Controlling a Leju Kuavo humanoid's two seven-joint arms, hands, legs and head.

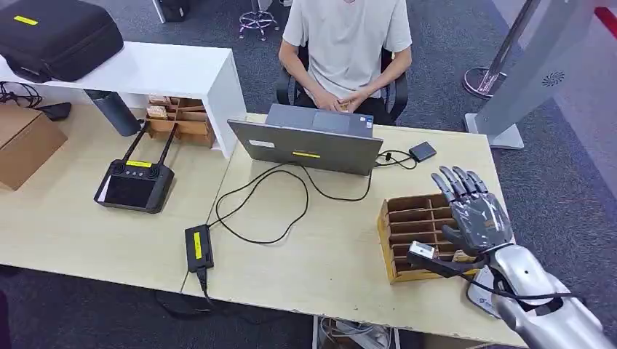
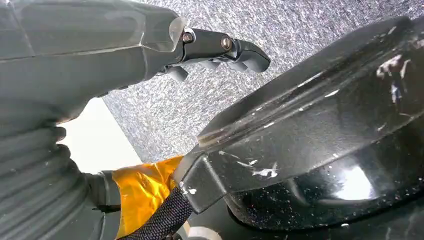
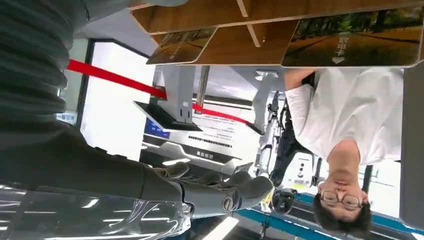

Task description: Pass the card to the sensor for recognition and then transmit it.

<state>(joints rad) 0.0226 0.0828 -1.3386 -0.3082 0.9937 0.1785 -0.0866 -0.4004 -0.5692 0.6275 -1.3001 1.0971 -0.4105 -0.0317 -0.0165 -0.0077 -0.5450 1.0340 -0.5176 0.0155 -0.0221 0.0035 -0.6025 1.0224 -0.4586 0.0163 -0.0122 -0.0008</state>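
At lower right of the head view, the right hand (image 1: 476, 211) hovers flat, fingers spread and empty, over the card box (image 1: 411, 236); the left hand (image 2: 220, 50) is open.

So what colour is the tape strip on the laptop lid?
Yellow; the strip on the grey laptop shows best in the head view.

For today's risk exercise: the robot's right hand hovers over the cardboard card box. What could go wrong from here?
1. The right hand is open with fingers spread above the narrow slots of the divided box; it may miss a card or pull several.
2. The box sits at the table corner; a push might slide it off.
3. The sensor cable could snag.
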